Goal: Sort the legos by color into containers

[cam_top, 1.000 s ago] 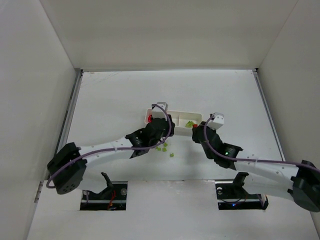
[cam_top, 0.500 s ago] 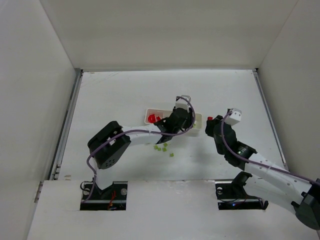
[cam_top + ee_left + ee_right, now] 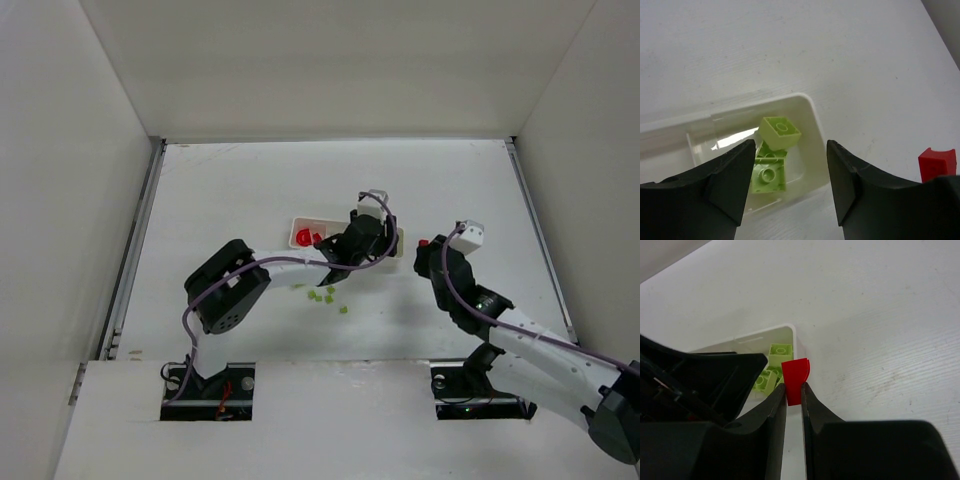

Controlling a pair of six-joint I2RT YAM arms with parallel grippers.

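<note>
The white tray point(image 3: 303, 224) lies mid-table, with red legos point(image 3: 305, 238) in its left compartment. My left gripper point(image 3: 366, 240) hovers over the right compartment, open and empty. In the left wrist view point(image 3: 790, 150) its jaws stand wide apart above the tray wall point(image 3: 815, 120) and a few green legos point(image 3: 780, 132). My right gripper point(image 3: 426, 252) is just right of the tray, shut on a red lego point(image 3: 423, 243). The right wrist view shows that red lego point(image 3: 796, 380) pinched between the fingers point(image 3: 775, 405), near the tray's right end point(image 3: 790, 331). The middle compartment is hidden.
Several loose green legos point(image 3: 322, 295) lie on the table in front of the tray, one point(image 3: 343, 309) a little apart. The left arm's black gripper body point(image 3: 700, 385) fills the left of the right wrist view, close beside my right gripper. White walls enclose the table.
My left gripper swung right, from near the loose green legos to above the tray's right compartment. My right gripper moved right, away from the tray end, still holding the red lego.
</note>
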